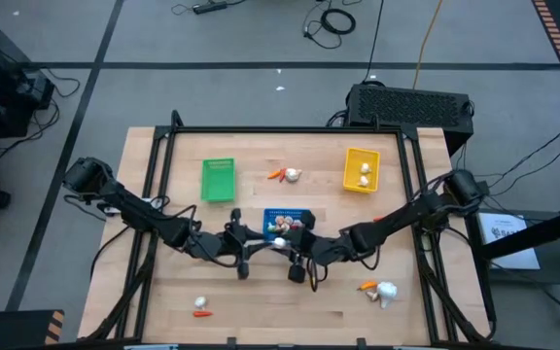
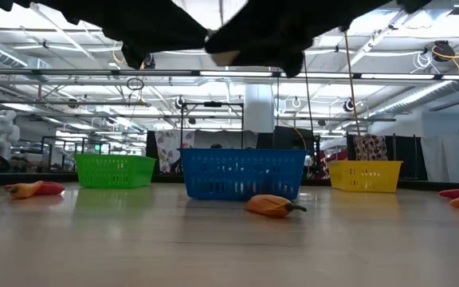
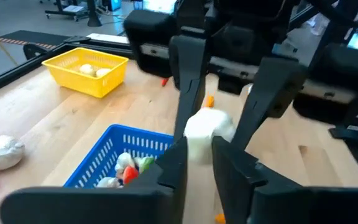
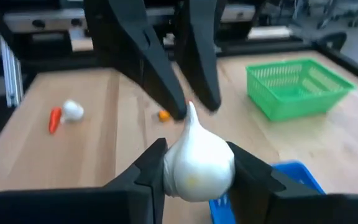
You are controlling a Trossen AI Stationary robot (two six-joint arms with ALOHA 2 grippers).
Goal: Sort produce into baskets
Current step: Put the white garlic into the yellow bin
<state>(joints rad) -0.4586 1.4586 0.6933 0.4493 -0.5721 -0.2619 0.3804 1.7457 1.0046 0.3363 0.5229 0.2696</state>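
Observation:
A white garlic bulb (image 4: 197, 165) hangs in the air over the near edge of the blue basket (image 1: 288, 222), with my right gripper (image 4: 196, 152) shut on it. My left gripper (image 3: 197, 152) faces it from the table's left. It is open, its fingers (image 4: 178, 106) standing on either side of the bulb's pointed tip (image 4: 191, 111) with a gap showing. The blue basket holds several pieces. The yellow basket (image 1: 361, 169) holds two white bulbs. The green basket (image 1: 218, 181) looks bare inside. My right gripper pinches the bulb's round body (image 4: 174, 169) between its two fingers, one on each side. The fingers come nearly level from the table's right, slanting a little down. The bulb is lifted clear of table and basket, its pointed tip turned away toward the left gripper.
Loose produce lies on the wooden table: a carrot and bulb (image 1: 285, 175) between the green and yellow baskets, a small pair near the front left (image 1: 200, 309), another near the front right (image 1: 382, 290). An orange piece (image 2: 273, 206) lies before the blue basket.

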